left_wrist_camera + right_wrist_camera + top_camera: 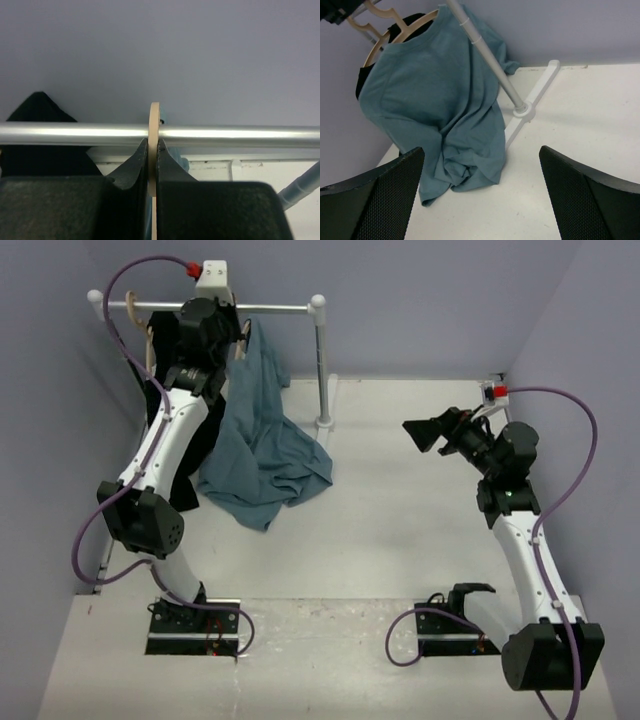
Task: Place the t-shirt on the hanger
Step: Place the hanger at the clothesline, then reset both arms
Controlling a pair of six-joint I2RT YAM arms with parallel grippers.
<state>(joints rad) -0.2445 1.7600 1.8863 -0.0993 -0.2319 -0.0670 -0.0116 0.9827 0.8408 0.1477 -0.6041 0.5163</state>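
Left fingers pinch the hanger — t-shirt draped on it.

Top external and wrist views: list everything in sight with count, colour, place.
table: one, white, under everything.
rack: one, silver rail, white posts, far left.
hanger: one, pale wood, hooked over the rack.
t-shirt: one, grey-blue, on the hanger, hem on the table.
black garment: one, black, on the rack left of the t-shirt.
second hanger: one, pale wood, on the rack by the black garment.
left gripper: one, black, shut on the hanger's hook.
right gripper: one, black, open, at the right.
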